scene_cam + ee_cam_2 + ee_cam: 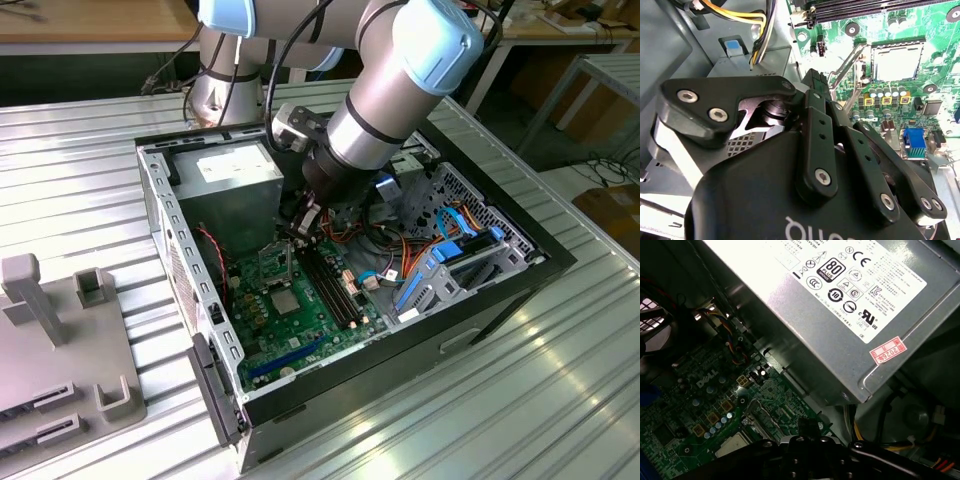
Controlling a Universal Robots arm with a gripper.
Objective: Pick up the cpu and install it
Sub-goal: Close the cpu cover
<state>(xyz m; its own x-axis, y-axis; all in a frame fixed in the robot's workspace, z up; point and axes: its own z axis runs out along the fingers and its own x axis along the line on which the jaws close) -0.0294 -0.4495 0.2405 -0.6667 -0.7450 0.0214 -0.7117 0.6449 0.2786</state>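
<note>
- Ribbed metal counter (80, 190) carries one open computer case (545, 262) holding a green motherboard (290, 330) and a grey power supply (235, 170).
- One gripper (305, 222) hangs inside the case above the board; it is fully shut.
- One cpu (896, 61) sits in its socket just beside the raised lever.
</note>
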